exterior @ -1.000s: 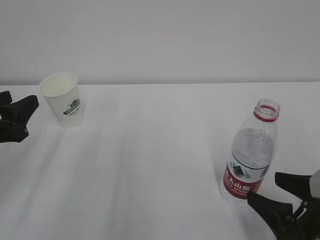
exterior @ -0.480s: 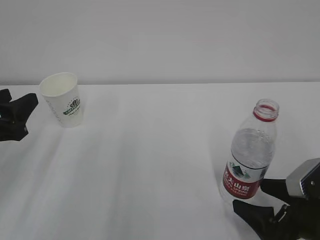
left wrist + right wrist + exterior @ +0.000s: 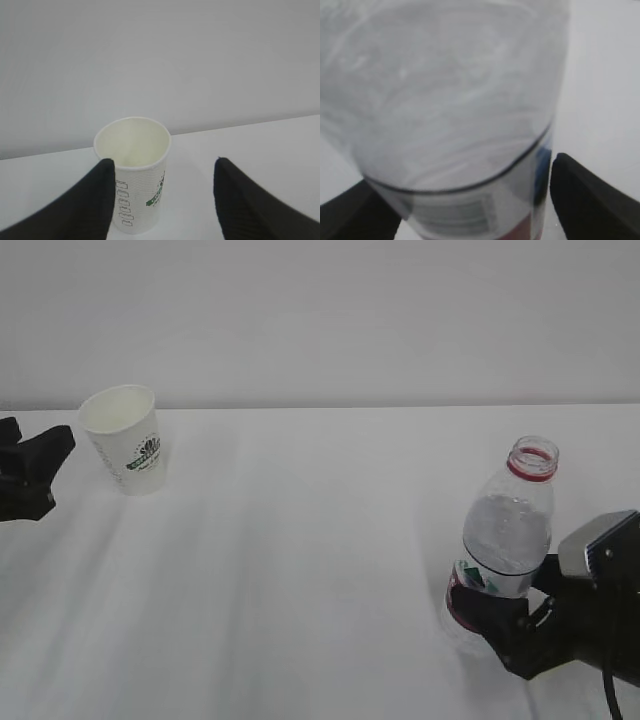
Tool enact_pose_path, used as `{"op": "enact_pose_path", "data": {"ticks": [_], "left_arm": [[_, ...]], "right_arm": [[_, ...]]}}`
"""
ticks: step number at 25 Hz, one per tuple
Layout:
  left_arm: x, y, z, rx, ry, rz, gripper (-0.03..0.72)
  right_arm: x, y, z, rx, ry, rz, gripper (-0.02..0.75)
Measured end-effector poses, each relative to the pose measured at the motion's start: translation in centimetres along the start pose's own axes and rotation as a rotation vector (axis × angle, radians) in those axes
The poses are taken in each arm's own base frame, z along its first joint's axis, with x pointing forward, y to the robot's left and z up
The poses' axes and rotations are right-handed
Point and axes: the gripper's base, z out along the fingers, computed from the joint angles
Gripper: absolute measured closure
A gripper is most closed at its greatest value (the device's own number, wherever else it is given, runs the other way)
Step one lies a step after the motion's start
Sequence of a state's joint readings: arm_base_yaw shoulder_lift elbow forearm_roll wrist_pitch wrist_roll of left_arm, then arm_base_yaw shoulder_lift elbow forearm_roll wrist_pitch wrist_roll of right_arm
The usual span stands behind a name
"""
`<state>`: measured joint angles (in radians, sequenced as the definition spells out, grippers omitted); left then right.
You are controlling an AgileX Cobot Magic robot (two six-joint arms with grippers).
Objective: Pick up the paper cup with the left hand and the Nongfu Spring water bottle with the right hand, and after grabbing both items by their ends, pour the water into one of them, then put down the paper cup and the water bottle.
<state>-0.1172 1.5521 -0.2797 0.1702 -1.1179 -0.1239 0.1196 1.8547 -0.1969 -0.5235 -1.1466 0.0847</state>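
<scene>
The right hand [image 3: 500, 615] is cut off by the lower right corner of the exterior view, but its dark fingers, blocky black body and a grey plate show. Its near finger covers the lower label of the Nongfu Spring water bottle [image 3: 508, 530]. In the right wrist view the bottle fills the picture as a blurred, ribbed clear cylinder. The 2 dark fingers [image 3: 585, 200] stand wide on either side of it, and whether they touch the plastic cannot be told. The bottle stands upright and uncapped on the white table [image 3: 300, 570], red ring at its neck.

The left hand [image 3: 30, 475] is clipped by the left edge, its jaws parted, just beside the paper cup [image 3: 125, 438]. The cup is white, tapered and matte, standing upright at the far left with a green logo on its side.
</scene>
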Motion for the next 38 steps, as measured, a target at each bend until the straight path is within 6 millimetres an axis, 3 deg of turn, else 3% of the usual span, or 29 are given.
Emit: {"op": "enact_pose_path", "data": {"ticks": [12, 23, 38], "left_arm": [[-0.01, 0.05, 0.0, -0.005, -0.001, -0.003, 0.237], [-0.01, 0.05, 0.0, -0.005, -0.001, -0.003, 0.237], [-0.01, 0.05, 0.0, -0.005, -0.001, -0.003, 0.237]], "right_arm": [[-0.91, -0.49, 0.87, -0.005, -0.038, -0.002, 0.078], [-0.94, -0.51, 0.9, -0.005, -0.04, -0.001, 0.23], [-0.95, -0.55, 0.9, -0.001, -0.041, 0.001, 0.238]]}}
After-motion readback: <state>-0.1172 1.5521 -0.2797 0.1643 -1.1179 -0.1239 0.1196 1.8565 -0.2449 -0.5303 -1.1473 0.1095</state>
